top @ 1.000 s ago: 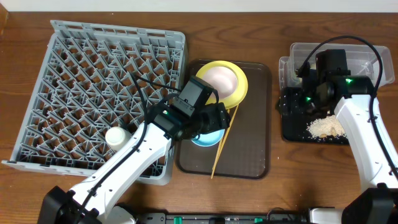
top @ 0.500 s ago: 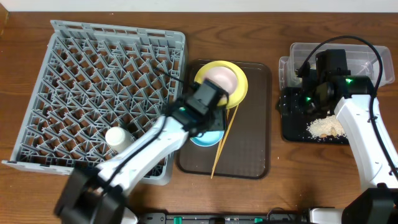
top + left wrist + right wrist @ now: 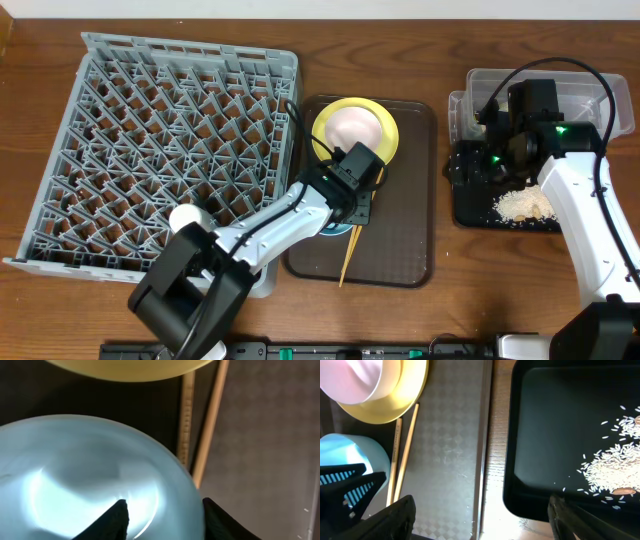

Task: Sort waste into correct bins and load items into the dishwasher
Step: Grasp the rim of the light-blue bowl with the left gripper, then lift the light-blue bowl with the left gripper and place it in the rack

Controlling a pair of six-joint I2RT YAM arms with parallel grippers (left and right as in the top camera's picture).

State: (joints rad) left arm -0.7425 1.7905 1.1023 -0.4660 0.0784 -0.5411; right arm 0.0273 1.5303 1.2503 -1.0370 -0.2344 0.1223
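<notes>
A light blue bowl (image 3: pixel 85 475) sits on the brown tray (image 3: pixel 405 240), mostly hidden under my left arm in the overhead view. My left gripper (image 3: pixel 165 510) straddles its right rim, one finger (image 3: pixel 116 521) inside and the other outside. The jaws are half closed, with a gap showing between the inner finger and the wall. A pair of chopsticks (image 3: pixel 350 255) lies just right of the bowl. Behind it, a light pink bowl (image 3: pixel 352 127) rests on the yellow plate (image 3: pixel 391 137). My right gripper (image 3: pixel 485 520) hangs wide open and holds nothing, over the gap between the brown tray and the black tray (image 3: pixel 555 420).
The grey dishwasher rack (image 3: pixel 150 130) fills the left side, with a small white cup-like thing (image 3: pixel 185 220) near its front edge. Beige food scraps (image 3: pixel 525 203) lie in the black tray. A clear tub (image 3: pixel 590 90) stands behind it, partly under my right arm.
My left arm swung right from the rack's edge and came down onto the blue bowl, its jaws narrowing round the rim. The right arm has not moved.
</notes>
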